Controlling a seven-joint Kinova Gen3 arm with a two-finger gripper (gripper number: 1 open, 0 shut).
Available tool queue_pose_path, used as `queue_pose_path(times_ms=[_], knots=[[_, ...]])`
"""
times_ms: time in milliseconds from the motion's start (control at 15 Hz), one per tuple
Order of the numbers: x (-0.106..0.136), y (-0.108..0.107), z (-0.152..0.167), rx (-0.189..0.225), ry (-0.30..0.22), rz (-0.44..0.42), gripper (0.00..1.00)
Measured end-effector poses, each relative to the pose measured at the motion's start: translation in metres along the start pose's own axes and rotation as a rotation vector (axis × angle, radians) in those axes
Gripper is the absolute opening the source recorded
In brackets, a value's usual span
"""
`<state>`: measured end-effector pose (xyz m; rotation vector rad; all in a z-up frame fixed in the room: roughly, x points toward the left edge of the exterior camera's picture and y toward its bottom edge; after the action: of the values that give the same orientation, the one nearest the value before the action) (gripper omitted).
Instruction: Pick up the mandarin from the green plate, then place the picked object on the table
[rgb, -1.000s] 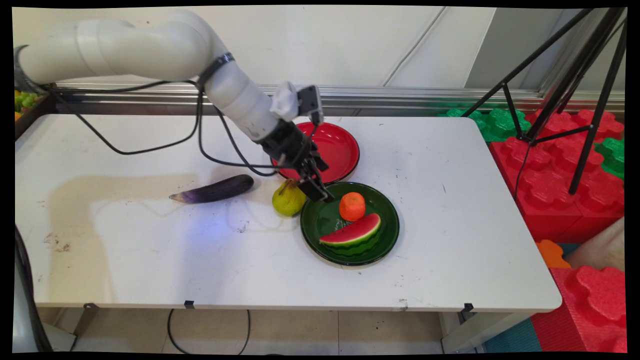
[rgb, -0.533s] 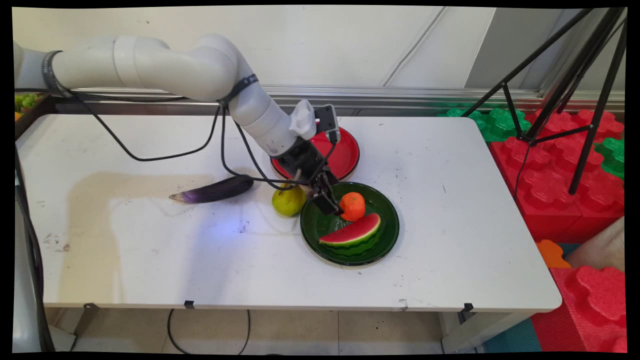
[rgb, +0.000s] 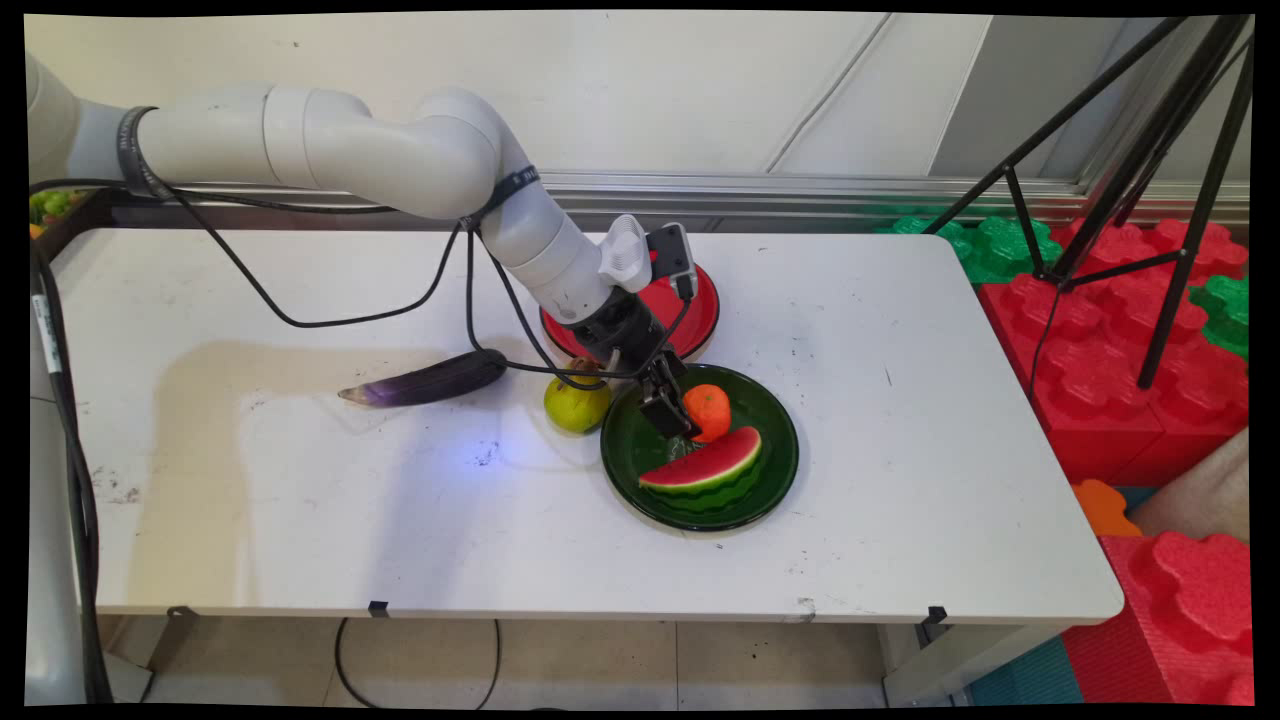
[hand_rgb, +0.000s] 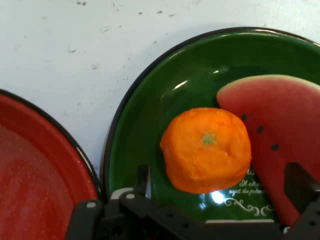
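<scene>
My gripper (rgb: 674, 421) hangs low over the green plate (rgb: 778, 478), right beside an orange mandarin (rgb: 712, 408). In the hand view the gripper (hand_rgb: 220, 186) is open, and its two fingertips (hand_rgb: 143, 175) stand on either side of the mandarin (hand_rgb: 207, 147) without closing on it. A watermelon slice (rgb: 704, 466) lies on the same plate, just in front of the mandarin; the hand view shows the slice (hand_rgb: 280, 150) touching it. The green plate (hand_rgb: 150, 120) fills most of that view.
A red plate (rgb: 695, 305) sits behind the green one, partly hidden by the arm, and shows again as the red plate (hand_rgb: 35, 190) at the hand view's left. A yellow-green pear (rgb: 575, 408) touches the green plate's left rim. A purple eggplant (rgb: 430, 380) lies further left. Tripod legs (rgb: 1150, 150) and foam blocks (rgb: 1110, 330) stand at the right.
The arm has lowered and moved right over the green plate, carrying the gripper from the plate's left rim to the mandarin. The fruits and plates have stayed in place.
</scene>
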<state>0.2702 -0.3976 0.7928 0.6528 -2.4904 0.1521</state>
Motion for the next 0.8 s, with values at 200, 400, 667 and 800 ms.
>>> queue_pose_path(times_ms=[200, 400, 667, 800], knots=[[0.002, 0.001, 0.006, 0.002, 0.002, -0.001, 1.00], [0.003, 0.000, 0.009, 0.006, 0.006, -0.003, 1.00], [0.004, 0.000, 0.013, 0.012, 0.015, -0.009, 0.00], [0.004, 0.000, 0.014, 0.014, 0.018, -0.013, 0.00]])
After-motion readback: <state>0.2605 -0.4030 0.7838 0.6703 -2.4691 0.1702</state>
